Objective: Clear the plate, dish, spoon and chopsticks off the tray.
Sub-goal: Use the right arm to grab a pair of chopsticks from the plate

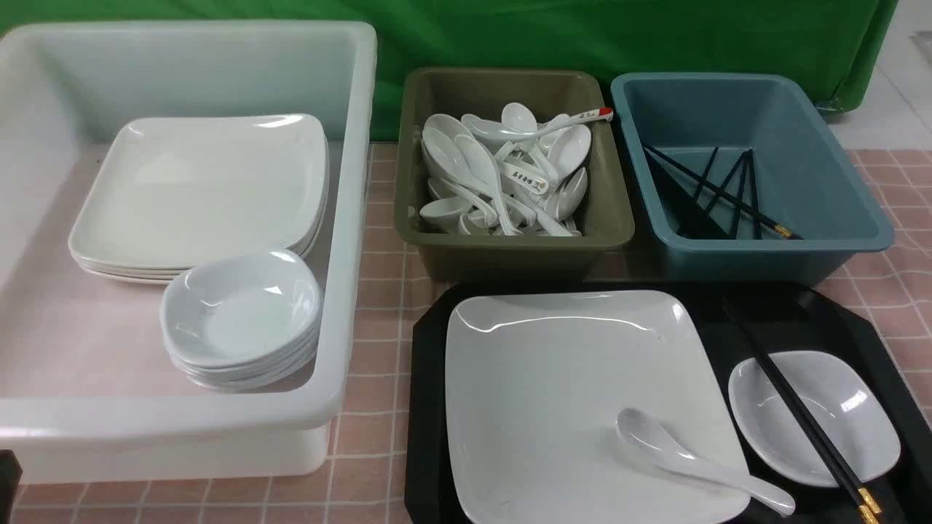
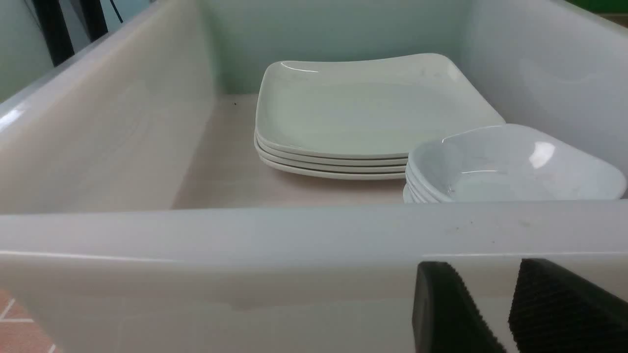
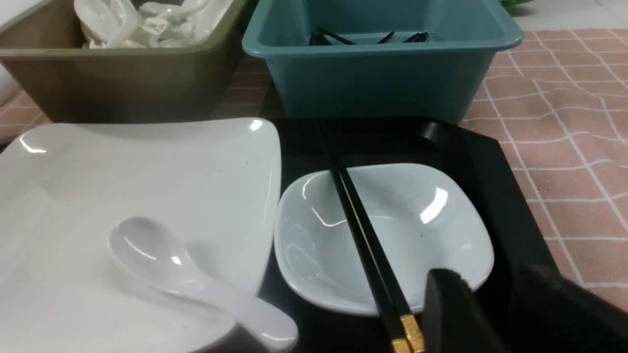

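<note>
On the black tray [image 1: 426,407], the spoon [image 1: 692,462] lies on the square plate [image 1: 553,378], and the chopsticks [image 1: 794,411] rest across the dish [image 1: 852,429] to its right. The left gripper [image 2: 483,267] faces the white tub [image 2: 294,230] and the right gripper [image 3: 488,274] hovers by the dish, both part-open and empty.

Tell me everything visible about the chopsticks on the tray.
The chopsticks are a pair of long, thin black sticks, glossy like lacquer, with gold-coloured caps at the near ends. They lie side by side diagonally across the dish, resting on its rim, plain tips over the tray toward the teal bin. Nothing grips them.
</note>
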